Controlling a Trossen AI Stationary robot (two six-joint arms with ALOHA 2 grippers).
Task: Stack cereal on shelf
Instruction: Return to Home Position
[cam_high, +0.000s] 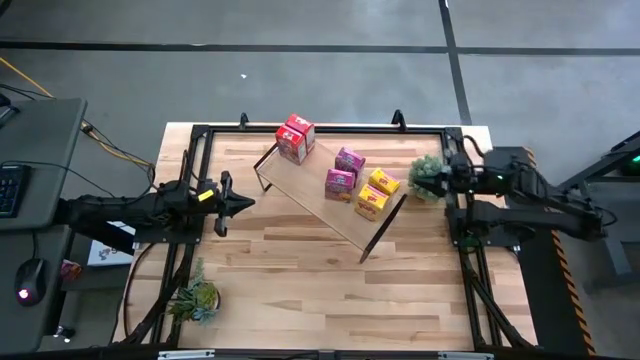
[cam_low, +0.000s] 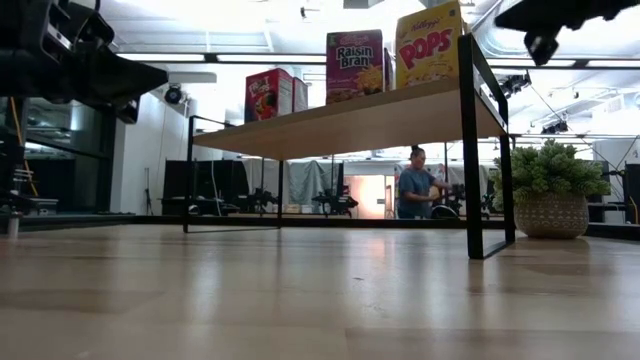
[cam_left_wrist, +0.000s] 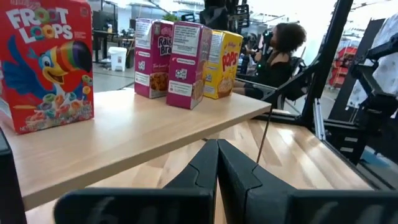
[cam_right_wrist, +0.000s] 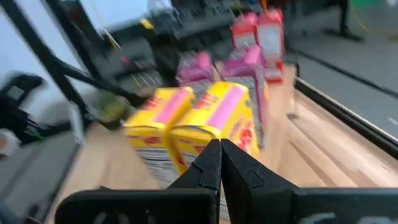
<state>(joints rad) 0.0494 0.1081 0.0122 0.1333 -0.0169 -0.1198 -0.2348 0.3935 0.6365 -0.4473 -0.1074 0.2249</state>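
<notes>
Light-wood plank tabletop carrying a long flat light-wood shelf with dark metal end frames.
The shelf stands diagonally, far left to near right. It bears two red cardboard cereal boxes at the far-left end, two magenta boxes mid-board and two yellow boxes rightward. One green potted plant stands beside its right end, a second potted plant at the near-left corner.

Layout about the shelf. On it: Froot Loops boxes at its far end, Raisin Bran boxes midway, Pops boxes at its near end. Potted plant just right of it; my left gripper to its left.
</notes>
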